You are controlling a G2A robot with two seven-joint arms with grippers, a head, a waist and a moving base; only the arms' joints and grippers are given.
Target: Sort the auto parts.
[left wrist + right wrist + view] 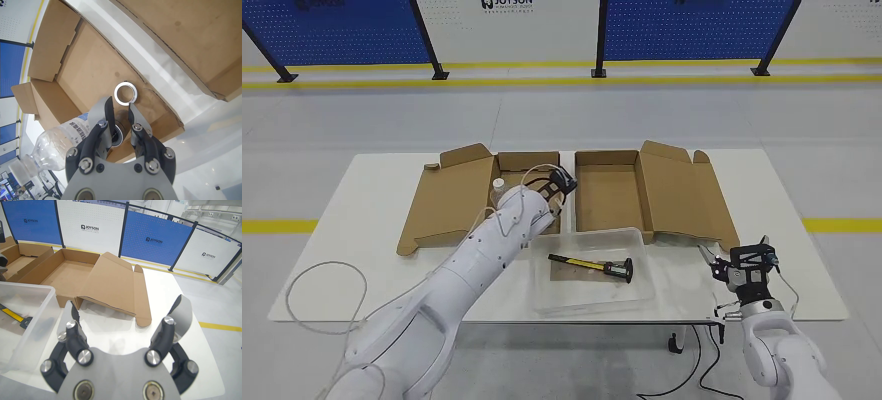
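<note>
My left gripper (120, 103) hangs over the left cardboard box (90, 72), opening to let go of a dark cylindrical bearing-like part (117, 132) between its fingers. A flat metal ring (115, 93) lies on the box floor just past the fingertips. In the top view this gripper (560, 183) is at the box's right side. A yellow-and-black caliper (592, 266) lies in the clear plastic bin (642, 285) at the table's front centre. My right gripper (739, 255) stands open over bare table right of the bin, its fingers (72, 311) spread wide with nothing between them.
A clear water bottle (56, 144) with a white cap lies at the left box's edge beside my left gripper. The right cardboard box (66, 273) sits behind the bin (47, 306), its flap (117, 291) folded out onto the table. The table's front edge is close to my right gripper.
</note>
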